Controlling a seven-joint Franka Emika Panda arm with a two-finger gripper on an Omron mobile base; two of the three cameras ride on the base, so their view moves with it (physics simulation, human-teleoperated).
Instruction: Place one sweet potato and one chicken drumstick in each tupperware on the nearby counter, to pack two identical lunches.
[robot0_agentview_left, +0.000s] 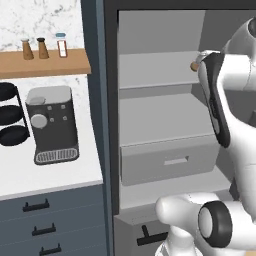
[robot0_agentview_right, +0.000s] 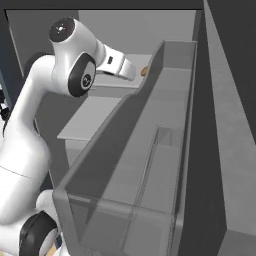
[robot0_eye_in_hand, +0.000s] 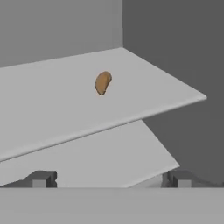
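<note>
A smooth orange-brown sweet potato lies alone on an upper grey shelf of the open fridge. It also shows as a small brown spot beside my hand, and as a sliver past the door's edge. My gripper is open wide, short of the shelf's front edge, apart from the sweet potato and holding nothing. The white counter lies to the left of the fridge. The chicken drumstick and the tupperware are out of view.
A dark coffee machine and a black rack stand on the counter, under a wooden shelf with shakers. Inside the fridge are a lower shelf and a grey drawer. The open door's bin stands close on the right.
</note>
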